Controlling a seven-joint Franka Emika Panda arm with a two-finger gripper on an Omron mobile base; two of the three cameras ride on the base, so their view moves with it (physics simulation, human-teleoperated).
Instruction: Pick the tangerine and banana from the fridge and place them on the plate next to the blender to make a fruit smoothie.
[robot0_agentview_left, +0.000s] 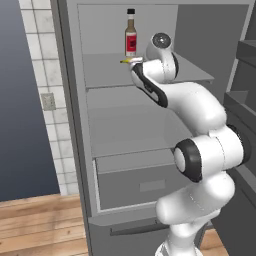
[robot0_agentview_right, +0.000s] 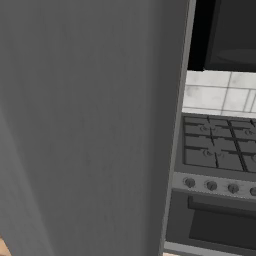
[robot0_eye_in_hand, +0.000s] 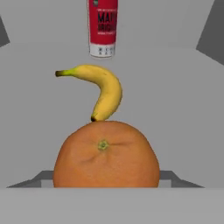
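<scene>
Pincer at tangerine, banana beyond, fridge shelf

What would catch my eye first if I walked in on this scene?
Probably the big round orange tangerine, looming close before the hand camera, with the curved yellow banana just beyond it on the grey shelf. Next, the white jointed robot arm reaching into the open grey fridge, beside a brown bottle with a red label on the upper shelf.
</scene>
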